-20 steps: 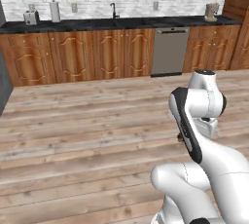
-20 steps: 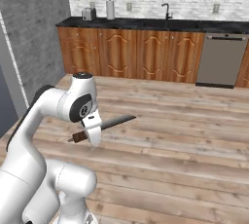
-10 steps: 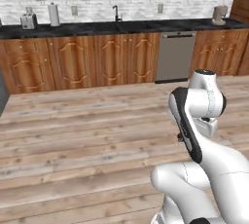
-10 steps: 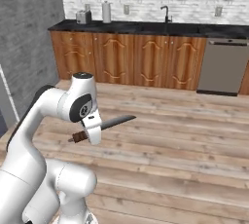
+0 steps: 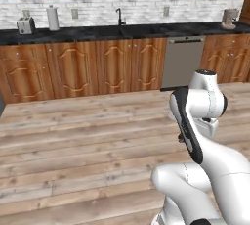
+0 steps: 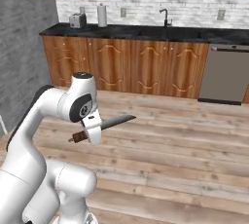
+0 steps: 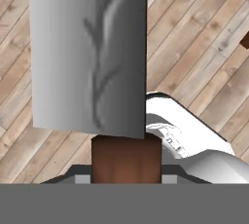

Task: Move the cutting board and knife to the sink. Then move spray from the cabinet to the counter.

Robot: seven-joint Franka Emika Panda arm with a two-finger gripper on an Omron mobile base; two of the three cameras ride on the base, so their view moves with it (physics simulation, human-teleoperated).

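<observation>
My gripper (image 6: 92, 131) is shut on the knife (image 6: 114, 121), which lies level over the wooden floor with its blade pointing right. In the hand view the grey blade (image 7: 90, 52) rises large above the reddish-brown handle (image 7: 126, 155), held between my gripper's (image 7: 126, 172) fingertips. Across the floor runs the black counter (image 5: 88, 33), with the sink's faucet (image 5: 118, 16) near its middle. In the right base view that counter (image 6: 121, 31) and faucet (image 6: 165, 16) are straight ahead. The cutting board and the spray are out of view.
A toaster (image 5: 25, 24) and a white roll (image 5: 52, 17) stand at the counter's left end. A steel dishwasher (image 5: 181, 62) sits right of the sink. A grey wall (image 6: 24, 47) closes the left side. Open wooden floor (image 6: 185, 150) lies between me and the cupboards.
The counter has come a little closer, so the base has moved. The knife stays held the same way in the gripper.
</observation>
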